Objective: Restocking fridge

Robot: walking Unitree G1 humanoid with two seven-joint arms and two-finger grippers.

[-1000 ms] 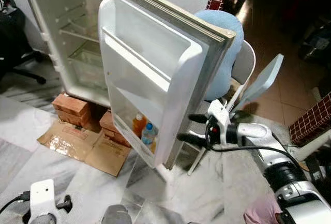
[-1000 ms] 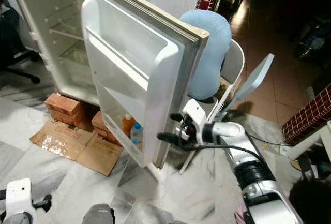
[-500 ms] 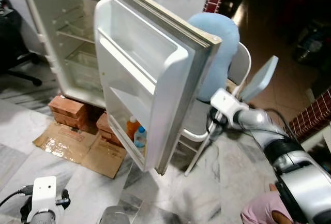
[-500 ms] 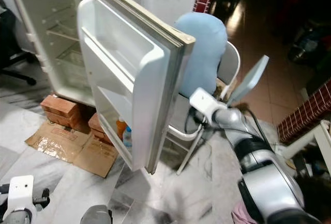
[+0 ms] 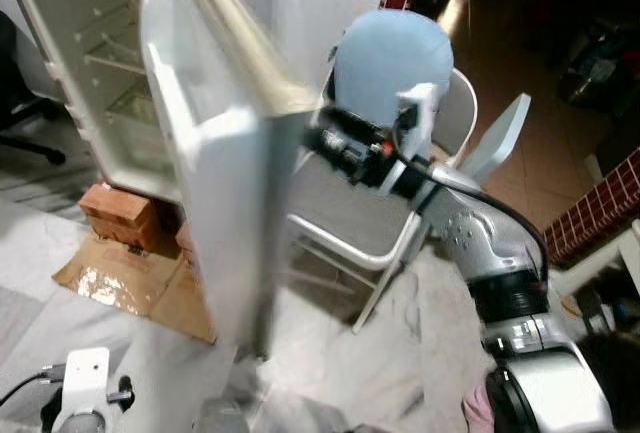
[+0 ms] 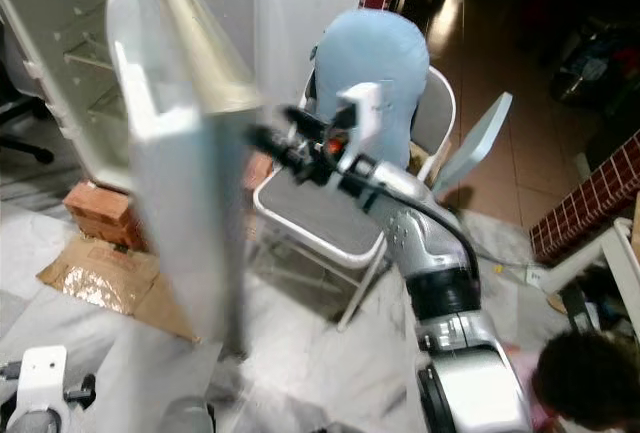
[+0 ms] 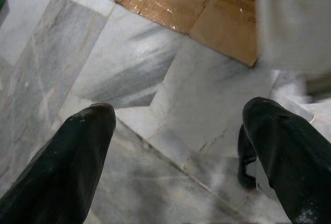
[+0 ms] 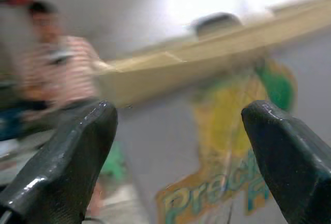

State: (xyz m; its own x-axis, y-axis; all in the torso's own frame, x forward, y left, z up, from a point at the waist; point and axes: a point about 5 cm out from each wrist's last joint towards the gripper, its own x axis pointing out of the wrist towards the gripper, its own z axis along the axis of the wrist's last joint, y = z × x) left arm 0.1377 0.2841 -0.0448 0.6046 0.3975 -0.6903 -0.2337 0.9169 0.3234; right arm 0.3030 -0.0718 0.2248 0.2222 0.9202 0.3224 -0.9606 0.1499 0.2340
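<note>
Right gripper [image 5: 318, 141] is raised against the outer face of the white fridge door [image 5: 215, 183], its black fingers spread with nothing between them; the wrist view shows that face as smooth grey with a blurred yellow-green sticker [image 8: 227, 146] and a cream edge strip. The door, with moulded plastic shelves on its inner side, stands edge-on before a grey-seated metal chair [image 5: 345, 218] with a pale blue rounded cushion [image 5: 385, 58]. Left gripper [image 7: 178, 157] hangs low over veined marble floor [image 7: 129, 69] near flattened cardboard [image 7: 196, 1], its fingers apart and empty.
</note>
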